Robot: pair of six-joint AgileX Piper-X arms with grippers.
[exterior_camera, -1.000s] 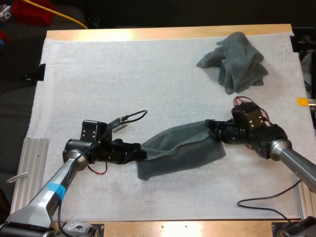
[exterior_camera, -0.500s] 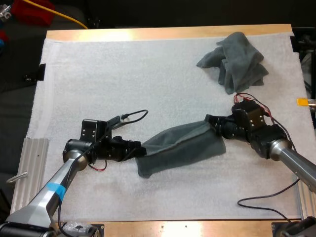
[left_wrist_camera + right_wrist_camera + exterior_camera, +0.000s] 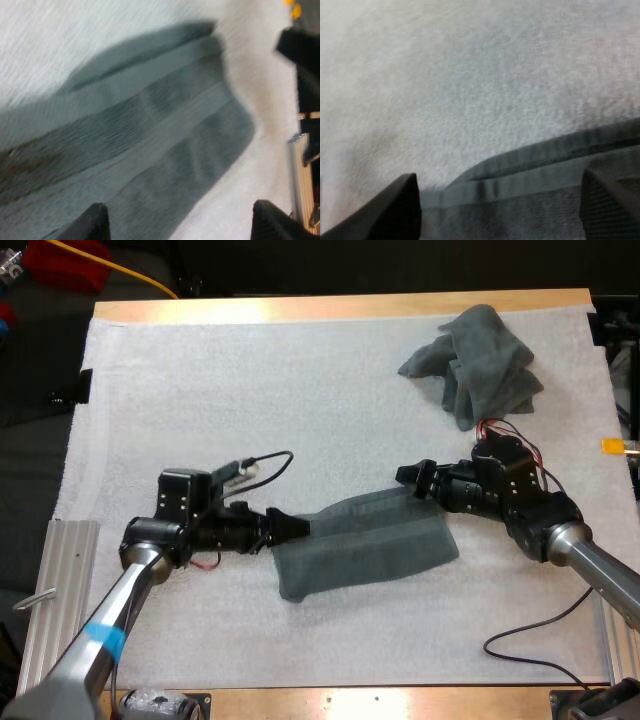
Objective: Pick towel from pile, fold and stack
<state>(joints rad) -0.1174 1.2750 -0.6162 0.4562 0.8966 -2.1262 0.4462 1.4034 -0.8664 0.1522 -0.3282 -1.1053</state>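
A dark grey-green towel (image 3: 365,545), folded into a long band, lies flat on the white mat (image 3: 250,390) between my two grippers. My left gripper (image 3: 293,527) is at the towel's left end, open, holding nothing. My right gripper (image 3: 412,480) hovers at the towel's upper right corner, also open. In the left wrist view the towel (image 3: 150,135) lies under the spread left gripper (image 3: 180,225), with the other arm's gripper (image 3: 305,75) beyond its far end. In the right wrist view the towel's hemmed edge (image 3: 530,195) runs between the parted fingers of the right gripper (image 3: 502,205). A crumpled towel (image 3: 478,362) sits at the far right.
A ribbed metal rail (image 3: 60,580) lies along the table's left front edge. A loose black cable (image 3: 540,640) loops on the mat at the front right. Bare mat stretches across the far left and the middle.
Both grippers have opened and let go of the towel. Its ends have dropped and it now lies flat. The left gripper has drawn back slightly and the right has lifted off the corner.
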